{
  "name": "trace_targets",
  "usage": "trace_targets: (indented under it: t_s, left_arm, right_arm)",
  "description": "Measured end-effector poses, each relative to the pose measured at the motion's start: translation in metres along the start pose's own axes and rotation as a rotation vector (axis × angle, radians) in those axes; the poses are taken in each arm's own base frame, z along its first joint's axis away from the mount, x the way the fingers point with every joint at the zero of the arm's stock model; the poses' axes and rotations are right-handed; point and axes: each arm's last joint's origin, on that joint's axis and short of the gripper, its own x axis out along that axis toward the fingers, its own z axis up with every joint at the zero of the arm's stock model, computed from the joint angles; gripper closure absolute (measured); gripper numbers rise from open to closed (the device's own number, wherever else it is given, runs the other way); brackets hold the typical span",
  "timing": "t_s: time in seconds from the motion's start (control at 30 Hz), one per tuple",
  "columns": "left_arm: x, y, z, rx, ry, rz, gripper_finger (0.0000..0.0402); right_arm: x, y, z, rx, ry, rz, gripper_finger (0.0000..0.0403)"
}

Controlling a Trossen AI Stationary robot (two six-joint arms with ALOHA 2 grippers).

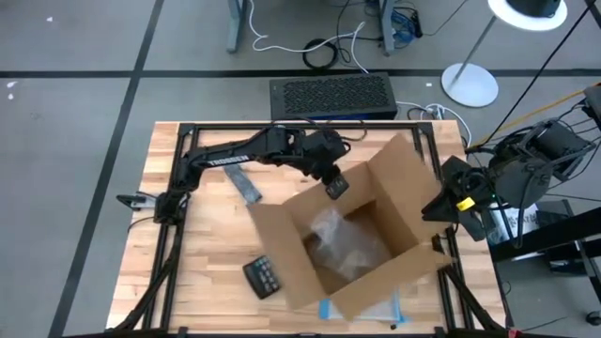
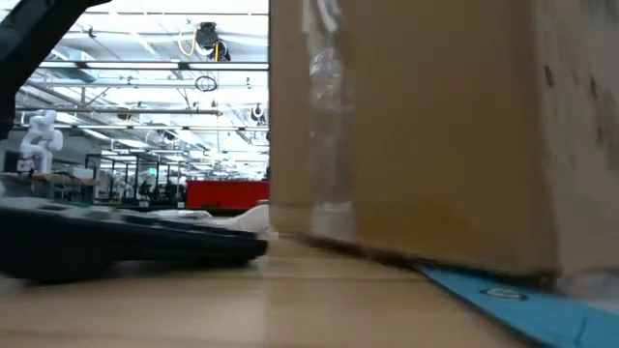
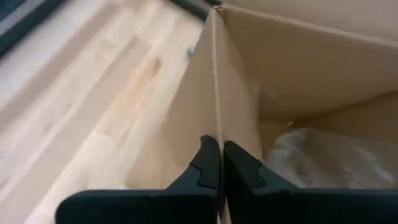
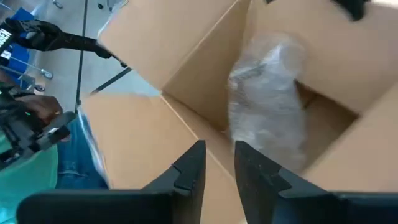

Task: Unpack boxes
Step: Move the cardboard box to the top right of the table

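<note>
The open cardboard box [image 1: 362, 235] sits on the wooden surface [image 1: 202, 258], turned at an angle, flaps standing up, with a crinkly clear plastic bundle [image 1: 343, 239] down inside. The left tool [image 3: 219, 163] has its fingers pinched shut on the top edge of one box wall, near a corner. The right tool [image 4: 217, 163] holds nothing, its fingers slightly apart.

The box looks light and stiff along its creases but bendy at the flaps, so I'd expect it to slide or tip if pulled hard. The bundle looks soft, slippery and light; a pinch on a loose fold near its top seems the best hold. A black calculator [image 1: 262, 276] lies just beside the box.
</note>
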Motion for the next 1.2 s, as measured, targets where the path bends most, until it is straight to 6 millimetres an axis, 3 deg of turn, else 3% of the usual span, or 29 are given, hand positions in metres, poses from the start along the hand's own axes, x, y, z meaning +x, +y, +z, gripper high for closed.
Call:
trace_targets:
  t_s: [0.23,0.8,1.0,1.2]
  left_arm:
    - [-0.029,0.001,0.016,-0.045,-0.139,-0.065,0.04]
    - [-0.118,0.034,0.03,-0.074,-0.309,-0.01,0.0401]
    - [-0.124,0.059,0.036,-0.099,-0.309,0.056,0.0401]
    - [-0.112,0.084,0.054,-0.168,-0.397,0.082,0.0401]
  right_arm:
    - [0.0,0.0,0.0,0.0,0.001,-0.001,0.0328]
    - [-0.011,0.006,0.004,-0.034,-0.07,0.134,0.0328]
    - [-0.014,0.008,0.006,-0.06,-0.122,0.152,0.0328]
    - [-0.018,0.02,0.009,-0.113,-0.182,0.259,0.0328]
